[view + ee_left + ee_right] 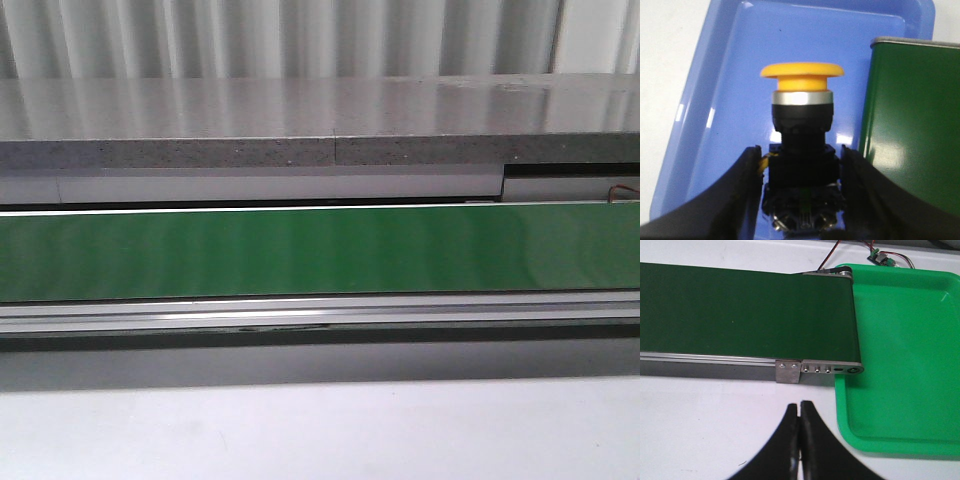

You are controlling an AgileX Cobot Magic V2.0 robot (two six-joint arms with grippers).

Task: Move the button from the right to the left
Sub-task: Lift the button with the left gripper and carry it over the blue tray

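The button point(802, 100) has a wide yellow cap, a silver ring and a black body on a black block. In the left wrist view it sits between my left gripper's point(801, 150) two black fingers, which press on the sides of its lower block. It is over the floor of a blue tray point(710, 100); I cannot tell whether it rests on the tray. My right gripper point(800, 405) is shut and empty over the white table, near the end of the green belt point(740, 310). Neither gripper nor the button shows in the front view.
The green belt point(320, 255) runs across the front view, with a grey ledge behind it. Its end point(910, 130) lies beside the blue tray. A green tray point(905, 365) sits under the belt's other end, with a small circuit board with wires point(880, 257) behind it.
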